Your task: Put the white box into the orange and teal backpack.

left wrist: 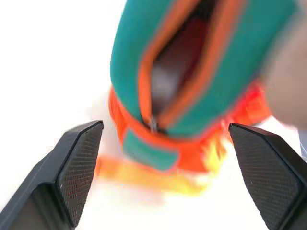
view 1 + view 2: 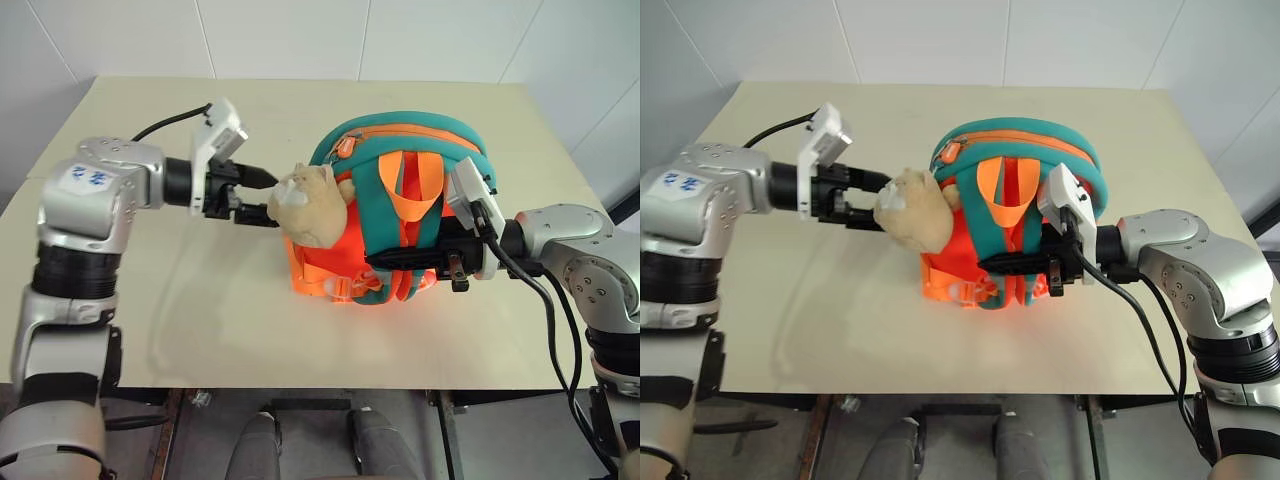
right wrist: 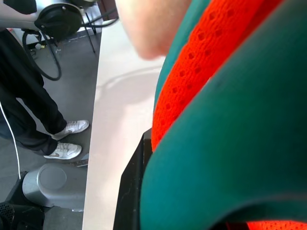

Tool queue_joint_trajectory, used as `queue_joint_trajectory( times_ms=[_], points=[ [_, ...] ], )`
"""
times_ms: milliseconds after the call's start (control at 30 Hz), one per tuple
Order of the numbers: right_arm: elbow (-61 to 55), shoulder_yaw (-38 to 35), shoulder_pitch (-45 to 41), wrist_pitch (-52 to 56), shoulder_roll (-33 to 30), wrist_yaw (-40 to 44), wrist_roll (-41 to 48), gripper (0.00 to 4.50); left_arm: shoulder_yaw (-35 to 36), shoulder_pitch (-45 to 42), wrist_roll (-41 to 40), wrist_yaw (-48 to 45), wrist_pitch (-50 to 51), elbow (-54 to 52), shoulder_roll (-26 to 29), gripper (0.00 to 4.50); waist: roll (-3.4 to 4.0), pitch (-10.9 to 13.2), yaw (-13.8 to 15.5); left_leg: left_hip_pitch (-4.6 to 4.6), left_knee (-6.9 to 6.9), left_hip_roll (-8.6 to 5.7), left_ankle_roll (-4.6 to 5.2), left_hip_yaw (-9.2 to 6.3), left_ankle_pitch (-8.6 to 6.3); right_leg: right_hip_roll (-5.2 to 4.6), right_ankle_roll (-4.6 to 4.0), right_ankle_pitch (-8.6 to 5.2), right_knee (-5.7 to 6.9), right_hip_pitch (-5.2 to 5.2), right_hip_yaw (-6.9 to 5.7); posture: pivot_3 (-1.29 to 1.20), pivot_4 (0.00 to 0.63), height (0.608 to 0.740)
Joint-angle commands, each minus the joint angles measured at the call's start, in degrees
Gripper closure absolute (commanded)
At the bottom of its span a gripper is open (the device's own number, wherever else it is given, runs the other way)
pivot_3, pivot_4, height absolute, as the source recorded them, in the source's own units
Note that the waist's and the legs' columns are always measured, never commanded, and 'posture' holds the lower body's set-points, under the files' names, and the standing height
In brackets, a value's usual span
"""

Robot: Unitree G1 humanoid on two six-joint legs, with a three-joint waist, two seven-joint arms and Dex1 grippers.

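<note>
1. The orange and teal backpack (image 2: 400, 210) stands mid-table (image 2: 200, 330), zipper gaping.
2. Left gripper (image 2: 262, 197) is spread wide beside the plush toy (image 2: 308, 205).
3. Right gripper (image 2: 992, 264) pinches the backpack (teal strap side).

Silver arms (image 2: 95, 195) (black cables (image 2: 545, 300))
</note>
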Motion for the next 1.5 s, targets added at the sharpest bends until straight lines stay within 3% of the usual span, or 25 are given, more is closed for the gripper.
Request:
queue_joint_trajectory(
  times_ms=[33, 200, 367, 467, 733, 900, 1267, 1500],
  points=[
    [-0.1, -0.8, -1.0, -1.3, -0.1, 0.9, 0.2, 4.50, 9.6, 3.0, -9.7, 0.3, 5.7, -9.6, 0.7, 0.04, 0.00, 0.0, 0.0, 0.01, 0.00, 0.00, 0.00, 0.00, 0.00, -0.01, -0.01, -0.01, 0.00, 0.02, 0.00, 0.00, 0.150, 0.740],
    [1.0, -0.1, -1.7, -1.9, 0.2, 1.7, -0.4, 4.50, 14.8, 4.9, -17.0, 8.7, 8.7, -16.5, -6.2, 0.04, -0.01, 0.0, 0.7, 0.03, 0.11, -0.02, 0.00, -0.06, 0.00, -0.01, 0.01, 0.01, -0.01, 0.13, -0.06, 0.00, 0.150, 0.740],
    [1.5, 0.4, -2.0, -2.5, 0.5, 2.1, -0.9, 4.50, 10.9, 6.7, -14.8, 16.8, 6.2, -17.5, -11.4, 0.04, -0.01, 0.0, 0.8, 0.04, 0.19, -0.01, 0.02, -0.07, 0.01, 0.02, 0.04, 0.08, 0.02, 0.13, -0.03, 0.00, 0.150, 0.740],
    [1.4, 0.3, -1.9, -2.8, 0.5, 2.2, -1.1, 4.50, 7.4, 7.5, -13.0, 19.5, 5.1, -16.8, -12.0, 0.56, -0.01, 0.0, 0.7, 0.06, 0.18, -0.02, 0.02, -0.04, 0.01, 0.00, 0.04, 0.08, 0.00, 0.13, 0.00, 0.00, 0.150, 0.740],
    [-0.5, -2.9, 1.5, -5.2, 2.8, 0.4, 0.2, 4.50, 9.4, 4.8, -17.6, 20.4, 8.1, -14.5, -9.8, 2.85, -0.01, 0.0, 0.6, 0.03, 0.14, -0.02, 0.01, -0.04, 0.01, 0.01, 0.04, 0.08, -0.03, 0.10, 0.00, 0.00, 0.150, 0.740],
    [-2.9, -6.1, 5.4, -7.7, 5.2, -0.9, 2.6, 4.50, 10.5, 1.3, -17.5, 21.6, 9.4, -9.5, -7.2, 3.74, -0.01, 0.0, 0.6, 0.03, 0.12, -0.02, 0.01, -0.05, 0.01, 0.02, 0.04, 0.08, -0.04, 0.11, -0.01, 0.00, 0.150, 0.740],
    [-7.9, -8.9, 11.4, -10.3, 7.4, -3.4, 5.9, 4.50, 8.8, -5.5, -13.8, 23.2, 10.5, 5.4, -0.3, 3.89, -0.01, 0.0, 0.3, 0.02, 0.06, -0.03, 0.01, -0.05, 0.01, 0.01, 0.04, 0.08, -0.09, 0.10, -0.02, 0.00, 0.150, 0.740],
    [-9.2, -9.1, 12.8, -10.1, 7.2, -5.5, 6.4, 4.50, 1.0, -3.4, -8.2, 17.2, 5.7, 12.9, 3.9, 3.92, -0.01, 0.0, 0.1, 0.03, -0.03, -0.02, 0.01, -0.04, 0.01, 0.01, 0.02, 0.06, -0.11, 0.07, -0.02, 0.00, 0.150, 0.740]
  ],
)
